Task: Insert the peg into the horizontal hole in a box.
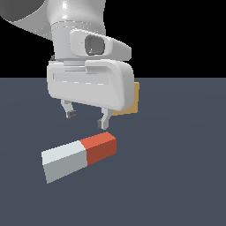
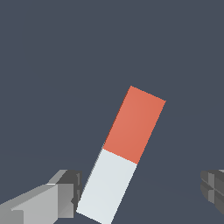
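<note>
The tool (image 1: 87, 118) hangs open and empty above the desk (image 1: 176, 176), its fingers (image 1: 69, 113) spread wide and clear of everything. The peg (image 1: 79, 157) lies flat on the desk just below and slightly in front of the tool in the exterior view. Its long axis runs from the grey-white end at the exterior view's left to the red end at the right, angled a little away from the camera. In the wrist view the peg (image 2: 121, 154) sits between the fingers (image 2: 65, 192), skewed to the line joining them, so the wrist probably needs a turn before a descent. The box (image 1: 130, 102) shows only as a tan edge behind the tool, beyond the peg's red end; its hole is hidden.
</note>
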`<action>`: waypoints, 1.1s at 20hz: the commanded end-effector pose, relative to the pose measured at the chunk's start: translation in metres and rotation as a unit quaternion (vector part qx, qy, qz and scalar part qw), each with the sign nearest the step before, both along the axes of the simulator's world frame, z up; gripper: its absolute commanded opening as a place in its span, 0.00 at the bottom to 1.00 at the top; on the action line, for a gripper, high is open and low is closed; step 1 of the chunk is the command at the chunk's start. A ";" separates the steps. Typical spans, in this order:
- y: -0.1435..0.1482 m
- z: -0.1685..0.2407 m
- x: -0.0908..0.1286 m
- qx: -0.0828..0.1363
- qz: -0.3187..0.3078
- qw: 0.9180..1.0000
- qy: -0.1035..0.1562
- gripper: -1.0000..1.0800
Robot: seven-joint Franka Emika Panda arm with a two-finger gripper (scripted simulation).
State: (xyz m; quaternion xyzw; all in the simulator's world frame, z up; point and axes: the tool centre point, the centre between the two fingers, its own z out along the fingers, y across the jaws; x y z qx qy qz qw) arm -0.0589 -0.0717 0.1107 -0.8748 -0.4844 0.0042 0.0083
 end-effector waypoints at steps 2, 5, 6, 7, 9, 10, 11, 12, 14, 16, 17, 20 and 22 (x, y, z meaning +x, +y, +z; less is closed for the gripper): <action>-0.011 -0.011 -0.015 -0.002 -0.063 0.998 -0.002 0.96; -0.018 -0.019 -0.027 -0.004 -0.108 0.994 -0.004 0.96; -0.020 -0.022 -0.030 -0.004 -0.121 0.993 -0.004 0.96; -0.021 -0.024 -0.034 -0.005 -0.134 0.991 -0.004 0.96; -0.023 -0.028 -0.040 -0.005 -0.155 0.988 -0.005 0.96; -0.024 -0.030 -0.042 -0.006 -0.165 0.986 -0.005 0.96; -0.025 -0.031 -0.045 -0.006 -0.173 0.985 -0.006 0.96; -0.026 -0.033 -0.047 -0.006 -0.181 0.983 -0.006 0.96; -0.027 -0.035 -0.051 -0.007 -0.194 0.981 -0.006 0.96; -0.027 -0.037 -0.053 -0.007 -0.203 0.979 -0.006 0.96; -0.028 -0.037 -0.054 -0.007 -0.206 0.979 -0.006 0.96; -0.028 -0.038 -0.055 -0.007 -0.210 0.978 -0.007 0.96; -0.027 -0.038 -0.055 -0.007 -0.208 0.978 -0.007 0.96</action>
